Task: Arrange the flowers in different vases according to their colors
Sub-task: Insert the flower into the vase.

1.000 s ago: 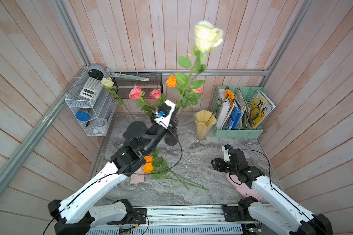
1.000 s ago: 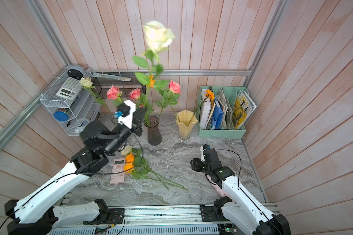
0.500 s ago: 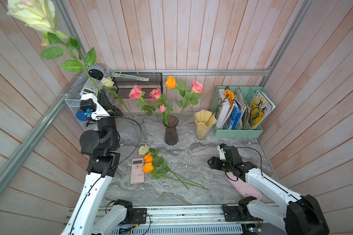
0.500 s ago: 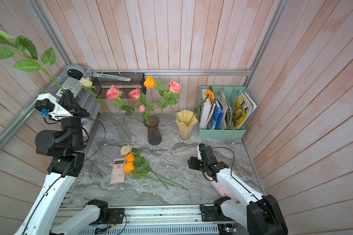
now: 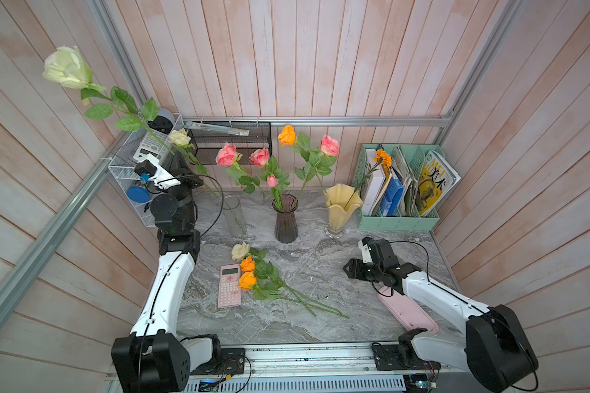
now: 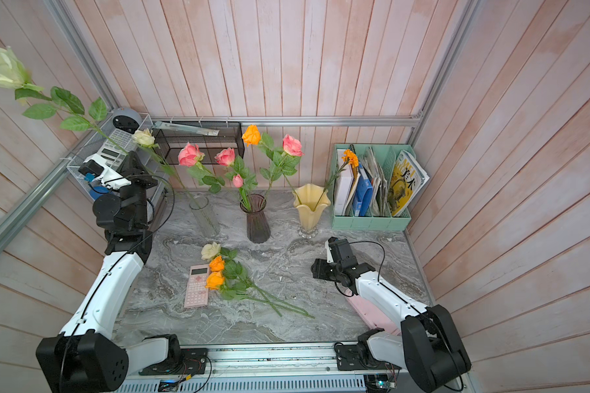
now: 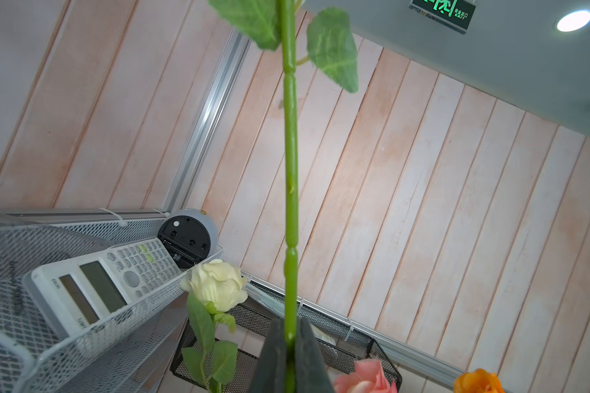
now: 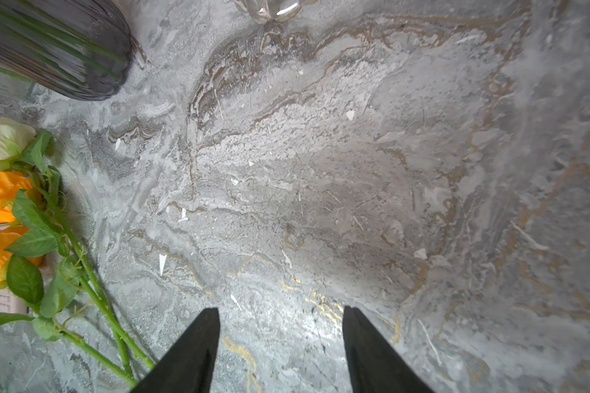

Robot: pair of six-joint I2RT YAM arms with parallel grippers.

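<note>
Left gripper (image 7: 289,337): clamped on the stem of the white rose (image 5: 67,68), held high.
Right gripper (image 8: 280,318): jaws apart, empty, over the tabletop (image 8: 355,170).

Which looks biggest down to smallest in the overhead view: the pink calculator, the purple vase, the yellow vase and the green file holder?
In a top view:
1. green file holder
2. yellow vase
3. purple vase and pink calculator: about alike, too close to rank.
</note>
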